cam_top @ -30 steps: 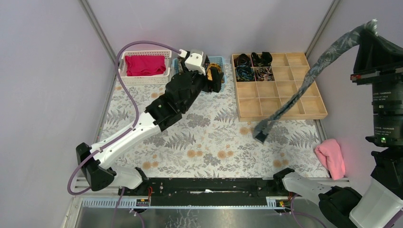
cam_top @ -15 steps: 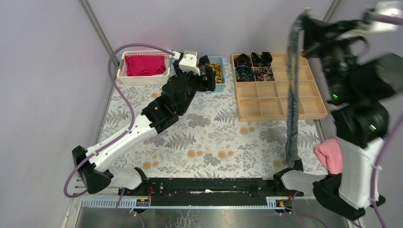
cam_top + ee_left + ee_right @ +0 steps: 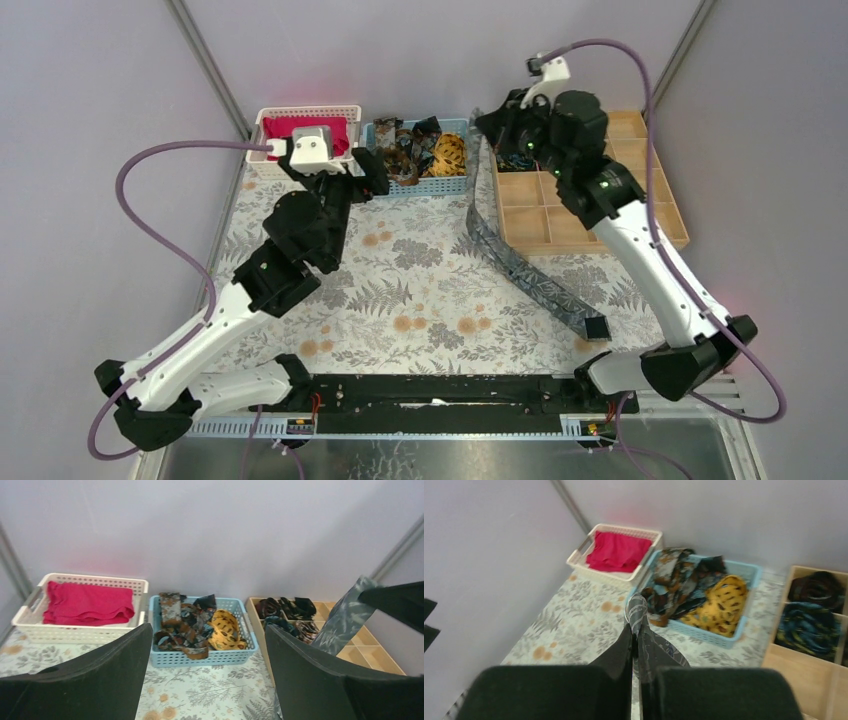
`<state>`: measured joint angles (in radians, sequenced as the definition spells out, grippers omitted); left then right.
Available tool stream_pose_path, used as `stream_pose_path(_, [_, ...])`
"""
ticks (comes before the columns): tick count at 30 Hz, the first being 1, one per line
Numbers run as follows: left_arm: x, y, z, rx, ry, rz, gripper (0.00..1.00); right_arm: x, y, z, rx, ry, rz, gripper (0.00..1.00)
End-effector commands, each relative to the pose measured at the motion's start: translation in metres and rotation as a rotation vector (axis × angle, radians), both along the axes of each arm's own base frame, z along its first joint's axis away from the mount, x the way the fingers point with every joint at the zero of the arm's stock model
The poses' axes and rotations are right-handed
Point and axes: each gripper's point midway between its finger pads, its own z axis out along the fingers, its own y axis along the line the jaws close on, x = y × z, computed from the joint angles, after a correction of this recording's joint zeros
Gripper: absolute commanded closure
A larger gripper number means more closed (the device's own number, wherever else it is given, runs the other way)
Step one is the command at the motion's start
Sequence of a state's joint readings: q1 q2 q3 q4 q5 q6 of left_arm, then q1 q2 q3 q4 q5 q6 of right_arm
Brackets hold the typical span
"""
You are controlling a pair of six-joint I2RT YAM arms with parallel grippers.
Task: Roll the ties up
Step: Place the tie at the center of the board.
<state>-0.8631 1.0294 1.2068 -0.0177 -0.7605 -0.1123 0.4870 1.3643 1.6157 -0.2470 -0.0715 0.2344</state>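
Observation:
A long dark grey patterned tie hangs from my right gripper, which is shut on its upper end beside the wooden tray. The tie's lower part lies slanting across the floral table, ending near the front right. In the right wrist view the tie sticks up between the pressed fingers of the right gripper. Several loose ties, one of them yellow-orange, fill the blue basket. My left gripper stands open and empty, a short way in front of that basket.
A white basket holding a magenta cloth stands at the back left. The wooden compartment tray at the back right holds rolled ties in its far-left cells. Grey walls close in the back and both sides.
My right arm swung from high on the right to the tray's left corner, laying the tie's lower end on the table. My left arm drew back from the blue basket.

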Motion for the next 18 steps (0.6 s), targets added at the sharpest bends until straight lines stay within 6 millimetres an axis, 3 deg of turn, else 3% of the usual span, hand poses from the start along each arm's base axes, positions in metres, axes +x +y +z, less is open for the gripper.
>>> stream_pose_path(1, [-0.005,0.030,-0.007,0.037,0.005,0.123,0.09,-0.004,0.060,-0.005,0.074,-0.014,0.152,1.00])
stream_pose_path(6, [-0.009,0.045,-0.003,0.033,-0.007,0.179,0.09,-0.002,0.140,-0.067,-0.003,0.088,0.267,1.00])
stream_pose_path(11, [-0.021,0.065,0.008,0.004,-0.028,0.214,0.09,-0.009,0.215,-0.114,-0.061,0.164,0.378,1.00])
stream_pose_path(18, [-0.041,0.095,0.030,-0.062,-0.060,0.256,0.09,-0.035,0.283,-0.160,-0.112,0.246,0.507,1.00])
